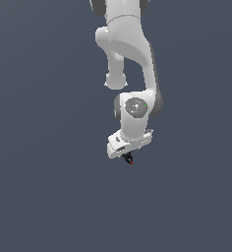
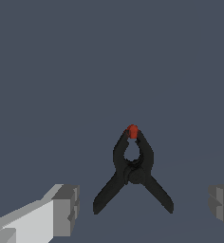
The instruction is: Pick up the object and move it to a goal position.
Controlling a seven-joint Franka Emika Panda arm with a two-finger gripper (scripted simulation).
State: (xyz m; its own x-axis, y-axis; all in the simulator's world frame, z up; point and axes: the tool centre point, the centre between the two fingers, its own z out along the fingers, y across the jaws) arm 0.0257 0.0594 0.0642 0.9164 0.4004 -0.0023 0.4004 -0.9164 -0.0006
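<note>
Wrist view: I'm centring the spread-apart white gripper (image 2: 140, 209) over the small black spring clamp with red tip (image 2: 133, 171); descending straight before closing seems best.

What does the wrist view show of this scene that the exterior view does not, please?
Only the wrist view shows the object's shape: two looped jaws meeting at a red tip, two splayed handles, and the grey finger pads standing apart on either side, not touching it. Only the exterior view shows the white arm reaching down. Both share the object, a tiny dark speck below the gripper there, and the plain grey ground.
</note>
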